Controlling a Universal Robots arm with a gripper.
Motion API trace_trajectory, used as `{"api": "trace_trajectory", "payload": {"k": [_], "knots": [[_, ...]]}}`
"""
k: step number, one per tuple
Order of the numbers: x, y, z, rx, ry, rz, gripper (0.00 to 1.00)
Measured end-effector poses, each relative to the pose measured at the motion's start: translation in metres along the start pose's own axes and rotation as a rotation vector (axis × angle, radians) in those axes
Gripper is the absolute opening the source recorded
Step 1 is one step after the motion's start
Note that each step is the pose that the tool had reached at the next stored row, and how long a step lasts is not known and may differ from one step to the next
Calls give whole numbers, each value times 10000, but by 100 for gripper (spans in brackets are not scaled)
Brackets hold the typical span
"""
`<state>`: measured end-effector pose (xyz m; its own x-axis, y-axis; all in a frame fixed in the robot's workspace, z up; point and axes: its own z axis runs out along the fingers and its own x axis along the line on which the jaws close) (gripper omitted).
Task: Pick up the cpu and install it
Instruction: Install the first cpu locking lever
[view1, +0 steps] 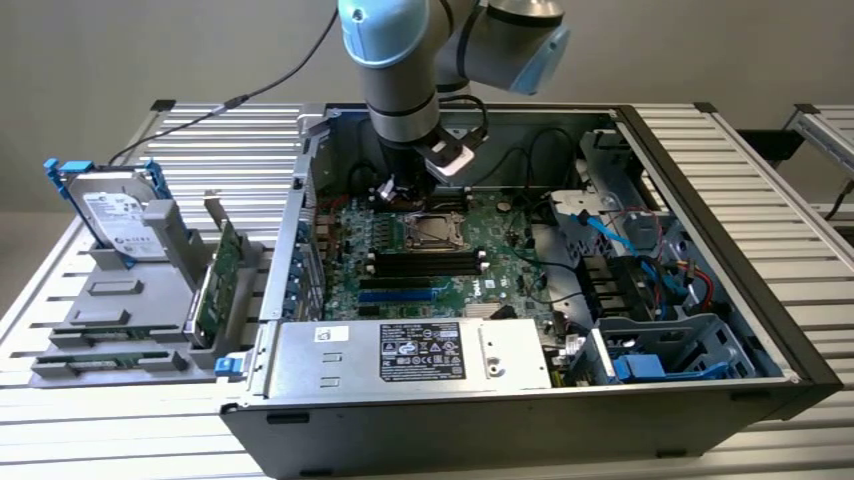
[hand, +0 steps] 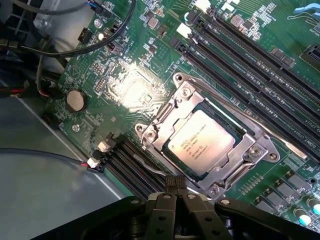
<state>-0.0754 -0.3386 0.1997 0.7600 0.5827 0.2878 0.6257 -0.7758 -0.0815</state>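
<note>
The cpu (hand: 201, 142), a flat silver square with printed text, lies seated in the motherboard socket, framed by the metal load plate (hand: 167, 117). My gripper (hand: 175, 184) is shut with nothing between its fingers, its tips just off one edge of the socket and above the board. In the exterior view the gripper (view1: 390, 190) hangs inside the open computer case (view1: 694, 180), just behind the socket with the cpu (view1: 430, 232).
Black memory slots (hand: 250, 55) run beside the socket, and a coin battery (hand: 76, 100) and loose cables (hand: 60, 50) lie nearby. A power supply (view1: 414, 350) and a drive cage (view1: 667, 350) stand in the case. Outside stand a hard drive (view1: 114, 215) and green cards (view1: 220, 280).
</note>
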Motion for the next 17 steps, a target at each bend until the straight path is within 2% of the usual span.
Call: {"api": "trace_trajectory", "payload": {"k": [7, 17], "knots": [[13, -20, 14, -110, 14, 422, 11], [36, -55, 40, -225, 8, 943, 11]]}}
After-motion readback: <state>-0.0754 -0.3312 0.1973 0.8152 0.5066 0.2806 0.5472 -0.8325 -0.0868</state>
